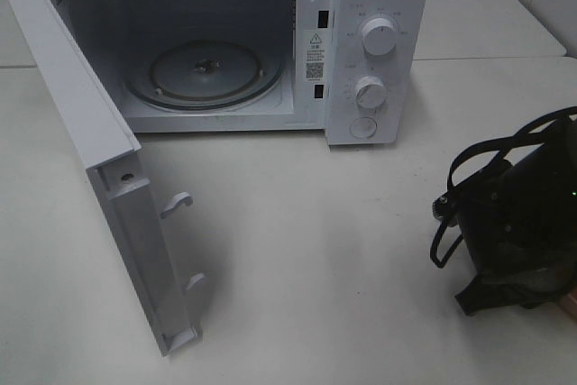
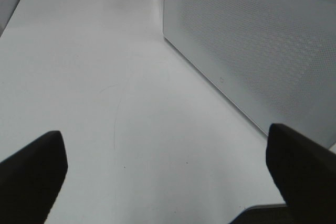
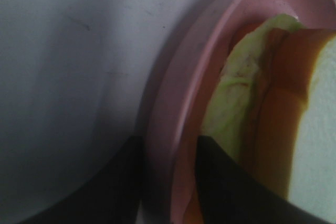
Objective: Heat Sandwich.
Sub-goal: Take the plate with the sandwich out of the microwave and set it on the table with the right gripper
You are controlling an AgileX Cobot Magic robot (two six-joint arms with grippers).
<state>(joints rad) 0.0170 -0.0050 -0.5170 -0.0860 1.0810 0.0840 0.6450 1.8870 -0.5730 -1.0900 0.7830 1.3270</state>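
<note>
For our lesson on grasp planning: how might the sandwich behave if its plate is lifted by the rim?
The sandwich looks loosely layered, green filling sticking out between slices, so it may shift or slide apart if tilted. Its bread looks soft, likely squashing under pressure. The pink plate seems rigid with a raised rim, probably keeping the sandwich aboard.

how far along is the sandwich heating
Done: the microwave door hangs open, and its turntable is bare. In hand: the right gripper has its fingers either side of the pink plate rim, with the sandwich on it; grip not clear. The left gripper is open and empty. Left: plate in, door shut, dial set.
</note>
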